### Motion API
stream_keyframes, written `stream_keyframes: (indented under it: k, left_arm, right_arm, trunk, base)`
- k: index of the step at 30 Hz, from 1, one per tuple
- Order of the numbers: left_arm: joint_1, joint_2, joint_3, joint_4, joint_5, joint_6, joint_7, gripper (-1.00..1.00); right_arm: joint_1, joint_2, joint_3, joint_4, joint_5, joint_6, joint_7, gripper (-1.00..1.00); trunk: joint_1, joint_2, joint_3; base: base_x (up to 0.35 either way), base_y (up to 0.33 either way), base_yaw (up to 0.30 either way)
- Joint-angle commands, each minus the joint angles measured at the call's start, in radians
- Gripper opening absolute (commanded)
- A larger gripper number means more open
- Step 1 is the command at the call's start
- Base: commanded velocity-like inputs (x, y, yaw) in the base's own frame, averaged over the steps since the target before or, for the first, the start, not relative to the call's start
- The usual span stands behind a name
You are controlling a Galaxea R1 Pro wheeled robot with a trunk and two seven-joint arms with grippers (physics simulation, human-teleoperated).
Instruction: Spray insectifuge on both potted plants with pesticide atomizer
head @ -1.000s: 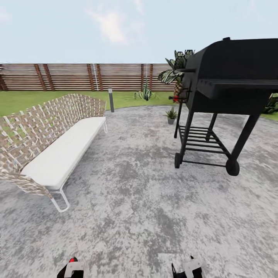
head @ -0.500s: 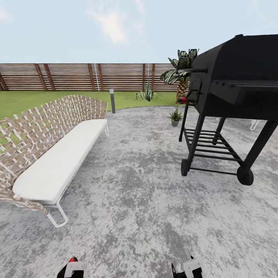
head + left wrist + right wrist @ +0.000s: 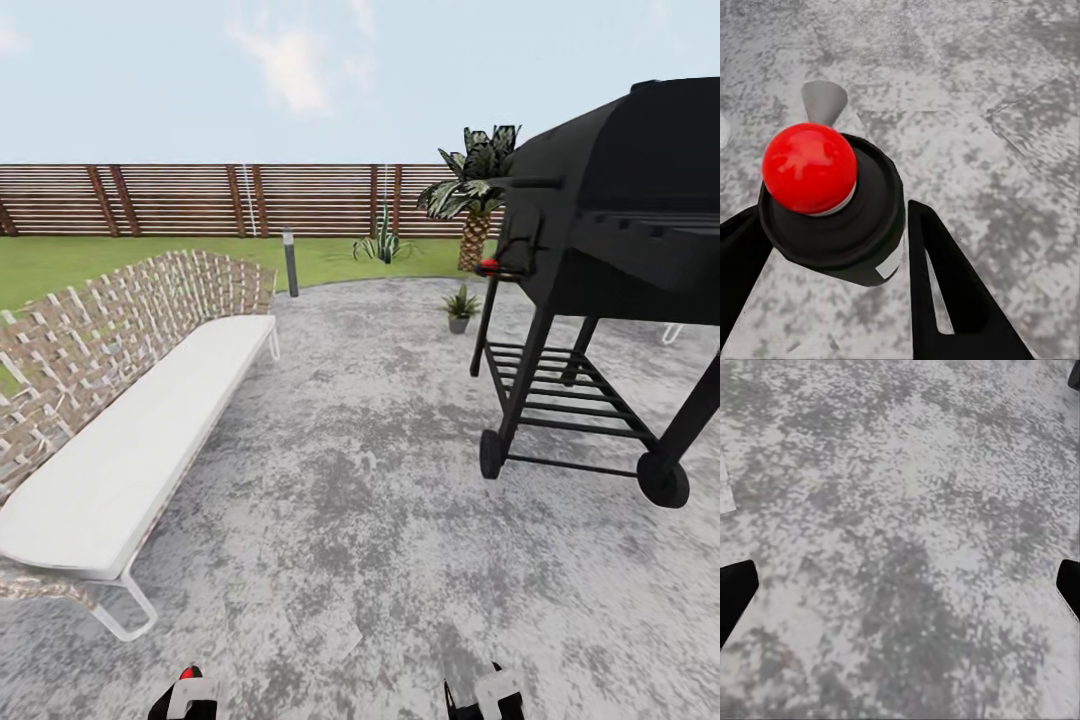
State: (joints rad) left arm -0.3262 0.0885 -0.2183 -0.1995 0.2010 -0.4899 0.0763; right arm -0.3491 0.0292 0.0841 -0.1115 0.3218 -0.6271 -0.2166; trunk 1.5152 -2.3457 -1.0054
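Note:
In the left wrist view my left gripper [image 3: 836,214] is shut on a small dark bottle with a round red top [image 3: 810,169], which I take for the pesticide atomizer. My right gripper [image 3: 904,585] hangs open over bare paving, its fingers far apart. In the head view one potted plant [image 3: 460,305], a low spiky rosette in a grey pot, stands on the paving beside the grill. A second spiky plant [image 3: 381,244] sits on the lawn near the fence. Both are far ahead of me.
A large black grill [image 3: 610,250] on wheels stands at the right. A woven bench with a white cushion [image 3: 130,440] runs along the left. Grey paving [image 3: 360,520] lies between them. A tall palm [image 3: 475,200], a short lamp post [image 3: 290,262] and the wooden fence [image 3: 200,200] stand behind.
The whole head view has shifted: the camera has moved forward, so the bench and grill sit nearer and lower. Both arms keep the same place in the picture.

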Motion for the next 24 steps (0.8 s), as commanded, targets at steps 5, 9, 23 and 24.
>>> stream_keyframes:
  k: [5,9,23,24]
  left_arm:
    - [0.0,0.0,-0.009,0.0,0.007,-0.003,0.006,-1.0]
    - [0.0,0.0,-0.009,0.0,0.007,-0.003,0.006,-1.0]
    - [0.0,0.0,-0.009,0.0,0.007,-0.003,0.006,-1.0]
    - [0.0,0.0,-0.009,0.0,0.007,-0.003,0.006,-1.0]
  right_arm:
    - [-0.001,0.0,0.008,0.001,0.003,0.0,-0.01,1.0]
    - [-0.001,0.0,0.008,0.001,0.003,0.0,-0.01,1.0]
    - [-0.001,-0.001,0.008,0.001,0.003,0.0,-0.01,1.0]
    - [-0.001,-0.001,0.008,0.001,0.003,0.0,-0.01,1.0]
  trunk:
    - [0.0,0.0,-0.001]
    - [0.0,0.0,-0.001]
    - [0.0,0.0,-0.001]
    - [0.0,0.0,-0.001]
  base:
    - [0.339,0.0,0.0]
    - [0.339,0.0,0.0]
    - [0.339,0.0,0.0]
    - [0.339,0.0,0.0]
